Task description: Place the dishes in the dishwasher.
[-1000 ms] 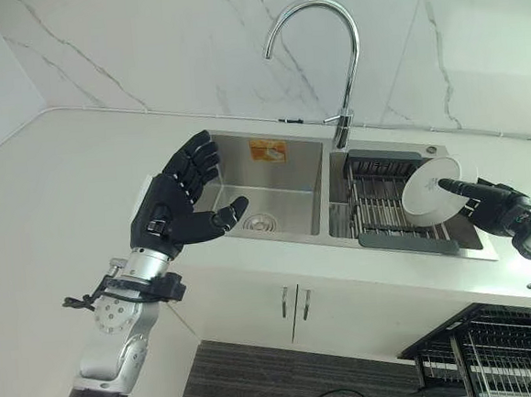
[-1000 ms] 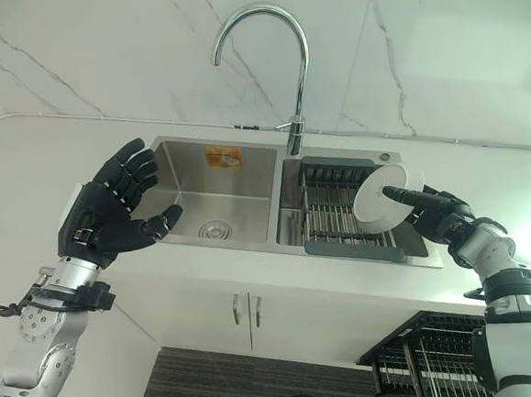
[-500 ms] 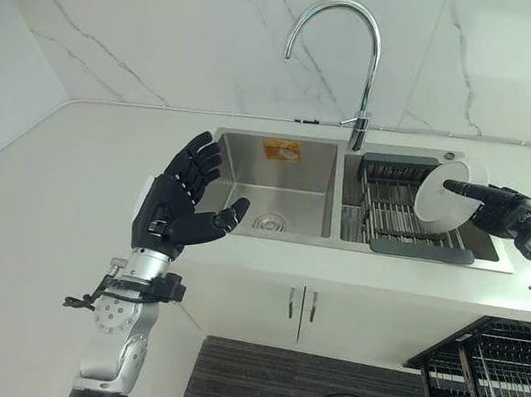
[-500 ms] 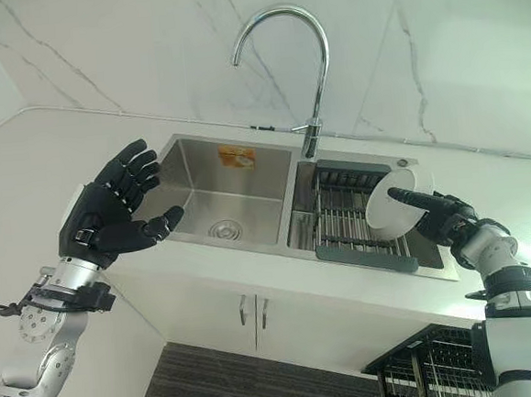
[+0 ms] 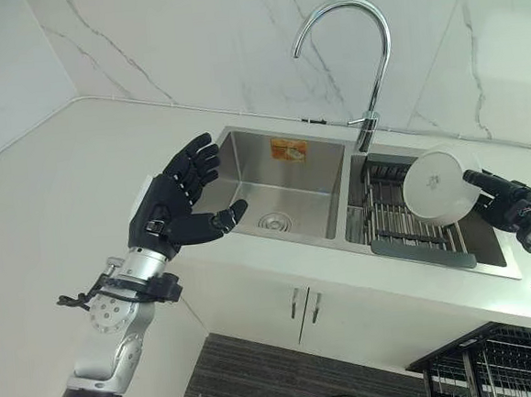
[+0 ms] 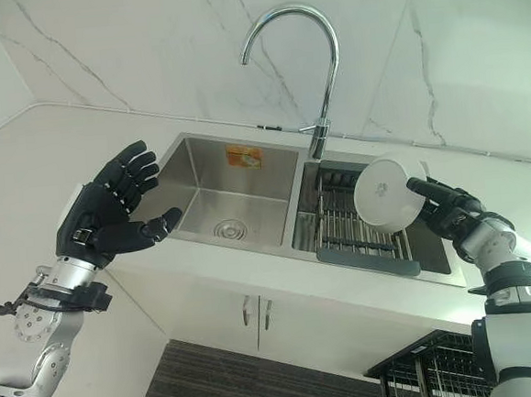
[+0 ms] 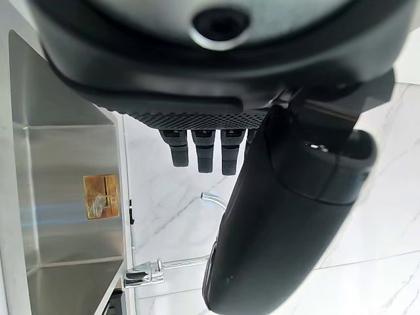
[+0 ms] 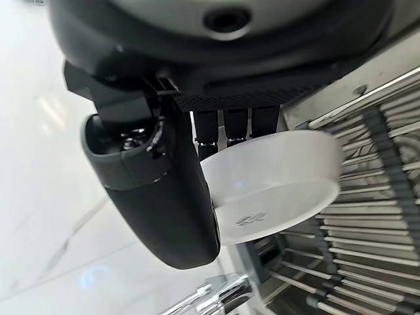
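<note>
A white shallow dish hangs above the dark drying rack in the sink's right basin, its underside with a small mark turned toward me. My right hand grips its rim from the right. In the right wrist view the thumb lies on one face of the dish and the fingers on the other. My left hand hovers open and empty over the counter edge before the left basin.
A tall chrome faucet rises behind the steel double sink against the marble wall. White counter spreads to the left. Below at the lower right, a black wire dishwasher rack stands pulled out over dark flooring; white cabinet doors sit under the sink.
My right hand has turned the dish so its underside faces me and raised it slightly over the rack. The whole view has shifted. The left hand keeps its pose.
</note>
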You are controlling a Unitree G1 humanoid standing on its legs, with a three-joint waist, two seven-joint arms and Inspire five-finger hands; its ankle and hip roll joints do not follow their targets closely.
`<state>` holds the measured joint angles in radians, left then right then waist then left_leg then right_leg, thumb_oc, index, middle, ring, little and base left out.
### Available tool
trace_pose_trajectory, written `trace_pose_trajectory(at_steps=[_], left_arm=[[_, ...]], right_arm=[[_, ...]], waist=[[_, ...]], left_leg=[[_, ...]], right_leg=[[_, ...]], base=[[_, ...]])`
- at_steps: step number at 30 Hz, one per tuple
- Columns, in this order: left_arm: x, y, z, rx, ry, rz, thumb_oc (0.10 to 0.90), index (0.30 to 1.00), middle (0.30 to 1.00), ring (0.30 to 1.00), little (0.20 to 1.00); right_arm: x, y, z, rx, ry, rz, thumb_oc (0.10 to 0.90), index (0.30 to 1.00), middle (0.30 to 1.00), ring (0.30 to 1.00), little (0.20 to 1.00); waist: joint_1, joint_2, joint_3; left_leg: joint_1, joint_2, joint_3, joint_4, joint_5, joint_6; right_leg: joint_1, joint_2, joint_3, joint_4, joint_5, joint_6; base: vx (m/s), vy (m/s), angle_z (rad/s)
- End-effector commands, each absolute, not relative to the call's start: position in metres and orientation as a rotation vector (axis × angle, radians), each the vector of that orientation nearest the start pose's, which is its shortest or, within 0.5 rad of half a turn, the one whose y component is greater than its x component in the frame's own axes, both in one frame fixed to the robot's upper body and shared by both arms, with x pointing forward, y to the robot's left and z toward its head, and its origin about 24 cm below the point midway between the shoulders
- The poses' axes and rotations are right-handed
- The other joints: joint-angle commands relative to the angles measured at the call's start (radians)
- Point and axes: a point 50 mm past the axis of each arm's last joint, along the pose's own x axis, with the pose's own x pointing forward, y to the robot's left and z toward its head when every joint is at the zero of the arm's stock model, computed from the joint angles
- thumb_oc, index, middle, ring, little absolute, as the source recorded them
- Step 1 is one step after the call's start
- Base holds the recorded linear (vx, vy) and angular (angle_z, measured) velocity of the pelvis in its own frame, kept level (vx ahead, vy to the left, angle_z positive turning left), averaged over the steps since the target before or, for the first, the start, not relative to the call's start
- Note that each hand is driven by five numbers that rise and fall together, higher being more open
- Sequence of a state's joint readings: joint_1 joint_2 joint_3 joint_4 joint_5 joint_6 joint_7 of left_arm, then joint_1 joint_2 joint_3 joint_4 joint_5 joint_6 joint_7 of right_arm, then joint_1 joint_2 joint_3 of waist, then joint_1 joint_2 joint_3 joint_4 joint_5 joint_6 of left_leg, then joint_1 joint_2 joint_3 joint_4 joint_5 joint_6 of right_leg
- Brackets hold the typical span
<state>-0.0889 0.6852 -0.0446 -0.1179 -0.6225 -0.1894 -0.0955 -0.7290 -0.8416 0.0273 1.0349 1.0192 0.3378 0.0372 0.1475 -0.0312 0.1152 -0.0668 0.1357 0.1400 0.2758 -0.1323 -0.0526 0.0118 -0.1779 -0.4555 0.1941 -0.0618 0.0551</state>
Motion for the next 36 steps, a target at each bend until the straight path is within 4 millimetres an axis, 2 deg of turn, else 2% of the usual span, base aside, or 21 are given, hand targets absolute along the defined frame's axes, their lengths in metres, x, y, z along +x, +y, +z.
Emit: trace_pose_trajectory(at_steps=[1, 6, 15, 16, 18, 22, 25, 27, 28, 29, 33, 36], left_arm=[[0.259, 0.218, 0.185, 0.084, -0.55, -0.291, 0.8, 0.9, 0.9, 0.9, 0.9], [0.258, 0.217, 0.184, 0.079, -0.556, -0.291, 0.8, 0.9, 0.9, 0.9, 0.9], [0.251, 0.218, 0.178, 0.063, -0.564, -0.291, 0.8, 0.9, 0.9, 0.9, 0.9], [0.251, 0.218, 0.177, 0.065, -0.564, -0.291, 0.8, 0.9, 0.9, 0.9, 0.9], [0.247, 0.218, 0.174, 0.06, -0.566, -0.288, 0.8, 0.9, 0.9, 0.9, 0.9], [0.242, 0.22, 0.168, 0.049, -0.567, -0.27, 0.8, 0.9, 0.9, 0.9, 0.9], [0.235, 0.22, 0.165, 0.036, -0.588, -0.26, 0.8, 0.9, 0.9, 0.9, 0.9], [0.233, 0.218, 0.164, 0.024, -0.606, -0.266, 0.8, 0.9, 0.9, 0.9, 0.9], [0.233, 0.216, 0.164, 0.007, -0.627, -0.277, 0.8, 0.9, 0.9, 0.9, 0.9], [0.232, 0.215, 0.165, 0.006, -0.643, -0.278, 0.8, 0.9, 0.9, 0.9, 0.9], [0.228, 0.218, 0.172, 0.027, -0.696, -0.24, 0.8, 0.9, 0.9, 0.9, 0.9], [0.228, 0.219, 0.177, 0.048, -0.721, -0.243, 0.8, 0.9, 0.9, 0.9, 0.9]], right_arm=[[0.342, -0.381, 0.216, 0.337, -0.126, -0.466, 0.4, 0.3, 0.3, 0.3, 0.3], [0.344, -0.371, 0.224, 0.354, -0.201, -0.443, 0.4, 0.3, 0.3, 0.3, 0.3], [0.341, -0.339, 0.25, 0.43, -0.457, -0.251, 0.4, 0.3, 0.3, 0.3, 0.3], [0.34, -0.334, 0.254, 0.437, -0.478, -0.231, 0.4, 0.3, 0.3, 0.3, 0.3], [0.335, -0.311, 0.265, 0.456, -0.557, -0.132, 0.4, 0.3, 0.3, 0.3, 0.3], [0.324, -0.283, 0.273, 0.495, -0.64, -0.007, 0.4, 0.3, 0.3, 0.3, 0.3], [0.309, -0.264, 0.275, 0.488, -0.691, 0.058, 0.4, 0.3, 0.3, 0.3, 0.3], [0.3, -0.258, 0.274, 0.484, -0.715, 0.072, 0.4, 0.3, 0.3, 0.3, 0.3], [0.293, -0.255, 0.273, 0.5, -0.741, 0.089, 0.4, 0.3, 0.3, 0.3, 0.3], [0.29, -0.254, 0.273, 0.509, -0.758, 0.1, 0.4, 0.3, 0.3, 0.3, 0.3], [0.279, -0.246, 0.261, 0.566, -0.824, 0.149, 0.4, 0.3, 0.3, 0.3, 0.3], [0.273, -0.24, 0.251, 0.61, -0.856, 0.149, 0.4, 0.3, 0.3, 0.3, 0.3]], waist=[[0.01, 0.006, -0.079], [0.001, 0.008, -0.077], [-0.025, 0.009, -0.077], [-0.027, 0.009, -0.077], [-0.037, 0.01, -0.075], [-0.05, 0.012, -0.072], [-0.062, 0.016, -0.065], [-0.074, 0.018, -0.062], [-0.086, 0.015, -0.059], [-0.09, 0.009, -0.057], [-0.075, -0.029, -0.029], [-0.098, -0.008, -0.026]], left_leg=[[0.002, 0.052, 0.027, 0.024, -0.03, -0.055], [0.005, 0.053, 0.032, 0.024, -0.033, -0.054], [0.014, 0.069, 0.05, 0.024, -0.037, -0.056], [0.014, 0.071, 0.051, 0.024, -0.037, -0.057], [0.012, 0.079, 0.055, 0.024, -0.032, -0.06], [0.002, 0.088, 0.054, 0.024, -0.019, -0.066], [-0.02, 0.103, 0.058, 0.024, 0.006, -0.076], [-0.031, 0.108, 0.077, 0.024, 0.014, -0.078], [-0.023, 0.099, 0.104, 0.024, 0.012, -0.071], [0.0, 0.064, 0.105, 0.024, 0.004, -0.058], [0.056, -0.113, 0.013, 0.024, 0.031, 0.01], [0.059, -0.126, 0.002, 0.024, -0.072, 0.041]], right_leg=[[0.015, -0.023, 0.01, 0.106, -0.12, 0.031], [0.009, -0.022, 0.019, 0.106, -0.117, 0.032], [-0.014, -0.003, 0.052, 0.106, -0.119, 0.024], [-0.017, 0.0, 0.056, 0.106, -0.119, 0.023], [-0.028, 0.017, 0.074, 0.106, -0.122, 0.014], [-0.043, 0.04, 0.097, 0.106, -0.127, 0.002], [-0.056, 0.051, 0.114, 0.106, -0.127, -0.004], [-0.064, 0.054, 0.117, 0.106, -0.126, -0.004], [-0.072, 0.05, 0.117, 0.106, -0.125, -0.003], [-0.079, 0.044, 0.127, 0.106, -0.12, -0.003], [-0.107, 0.019, 0.203, 0.106, -0.078, 0.007], [-0.152, 0.024, 0.222, 0.106, -0.027, 0.034]], base=[[-0.04, 0.003, -0.01], [-0.02, -0.004, -0.02], [-0.05, -0.057, -0.13], [-0.07, -0.116, -0.19], [-0.08, -0.144, -0.19], [-0.04, -0.102, -0.17], [-0.04, -0.06, -0.14], [-0.08, 0.01, -0.01], [-0.1, 0.067, 0.01], [-0.09, 0.079, -0.01], [-0.08, 0.111, -0.29], [-0.11, 0.242, -0.66]])
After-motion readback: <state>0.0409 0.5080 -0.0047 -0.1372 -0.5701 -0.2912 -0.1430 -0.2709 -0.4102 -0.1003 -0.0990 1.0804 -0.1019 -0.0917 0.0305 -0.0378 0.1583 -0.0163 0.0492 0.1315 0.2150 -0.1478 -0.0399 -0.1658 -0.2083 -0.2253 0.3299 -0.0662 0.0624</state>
